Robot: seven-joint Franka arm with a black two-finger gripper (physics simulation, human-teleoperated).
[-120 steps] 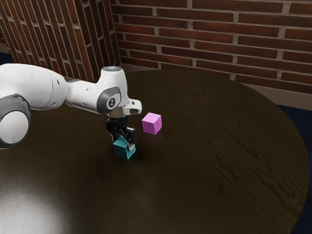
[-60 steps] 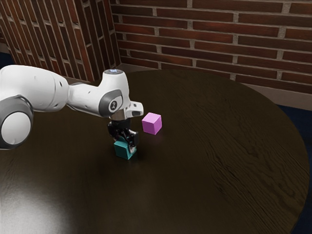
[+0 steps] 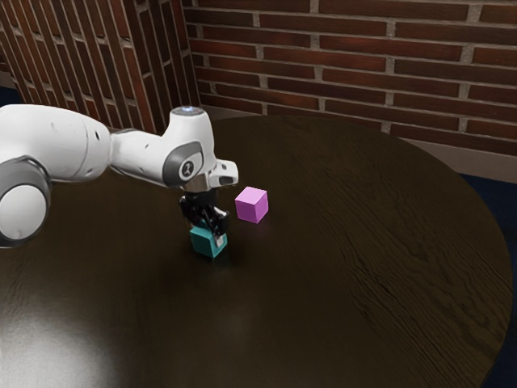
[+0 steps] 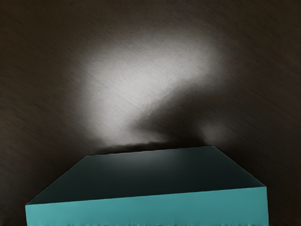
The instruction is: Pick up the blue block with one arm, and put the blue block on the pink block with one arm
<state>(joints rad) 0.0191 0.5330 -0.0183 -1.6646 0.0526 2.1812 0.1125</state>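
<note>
Brick walls [image 3: 363, 56] back a dark round table [image 3: 363, 242] where the black gripper [image 3: 210, 232] clamps the blue block [image 3: 205, 245], the pink block [image 3: 252, 204] nearby toward the exterior view's right.

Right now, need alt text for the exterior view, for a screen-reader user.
A white robot arm reaching in from the exterior view's left grips a blue block in its black claw, low over a dark round table. A pink block sits apart on the table, to the exterior view's right and slightly behind; brick walls stand beyond.
</note>
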